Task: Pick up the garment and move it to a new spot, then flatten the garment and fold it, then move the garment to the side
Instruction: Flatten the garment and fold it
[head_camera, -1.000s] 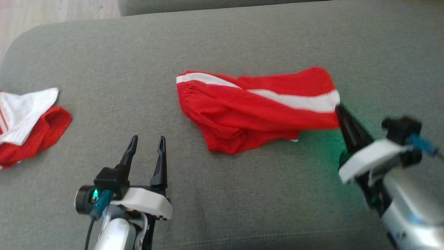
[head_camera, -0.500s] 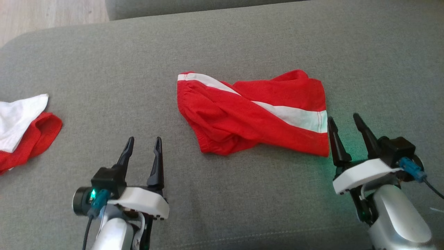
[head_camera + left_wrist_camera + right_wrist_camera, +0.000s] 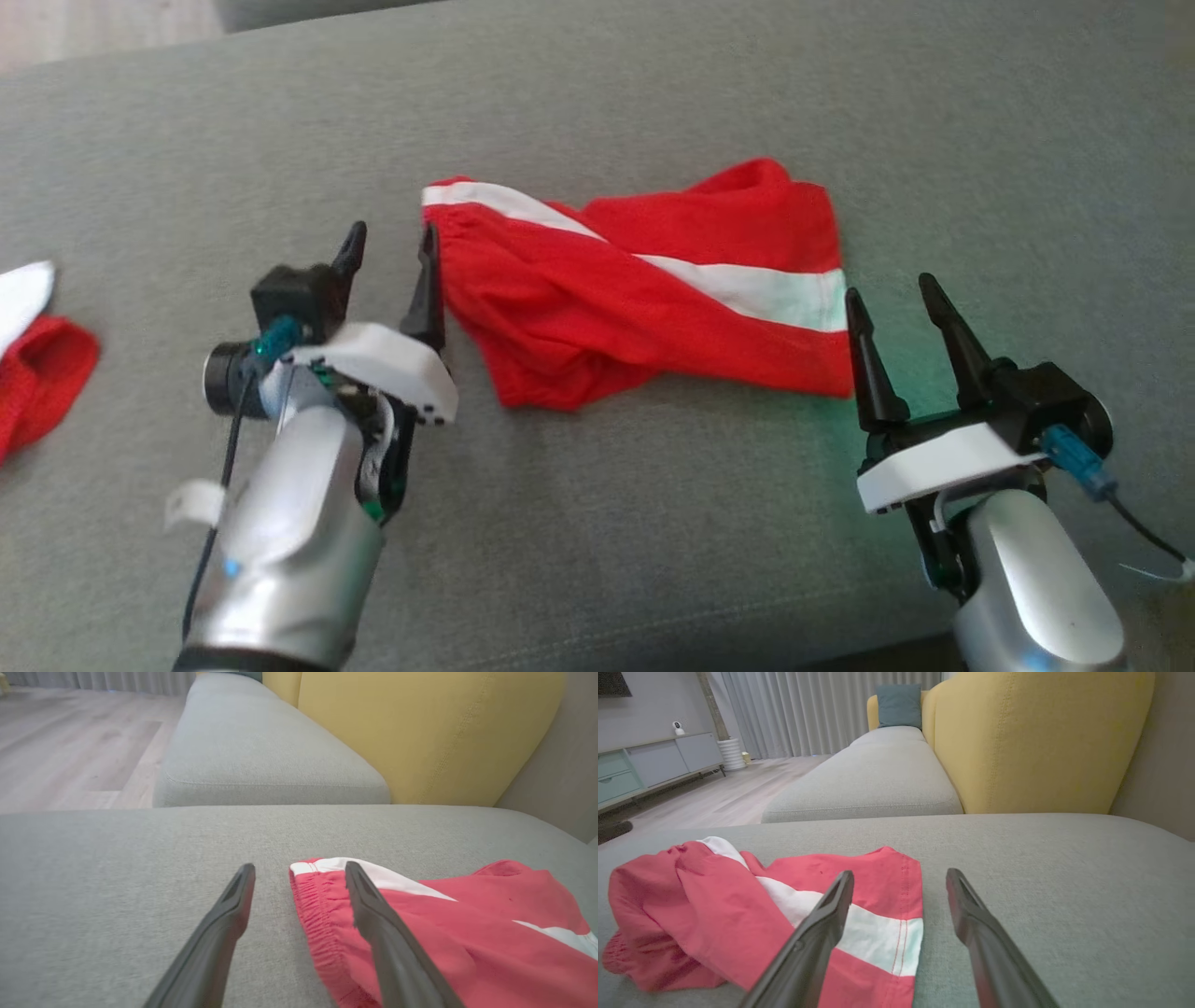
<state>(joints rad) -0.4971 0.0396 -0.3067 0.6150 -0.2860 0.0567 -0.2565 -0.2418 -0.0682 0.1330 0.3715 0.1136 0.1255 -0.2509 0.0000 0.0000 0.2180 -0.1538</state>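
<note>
red cloth with a white stripe, the garment lies crumpled and twisted on the grey cushion. in the head view the left gripper stands at the garment's left edge, fingers spread wide and holding nothing, forearm angled up toward it. the right gripper sits just off the garment's right hem, also spread and empty. another red and white cloth lies well apart, left of the garment.

in the left wrist view the left gripper straddles the gathered waistband edge, with one finger over the red cloth and the other over bare cushion. closing here may pinch only the top layer, or shove the edge into a ridge.

in the right wrist view the right gripper straddles the striped hem corner in the same way. if either pinch is shallow, the cloth could slip out during spreading. the twist through the middle would likely tighten if the ends are pulled unevenly.
</note>
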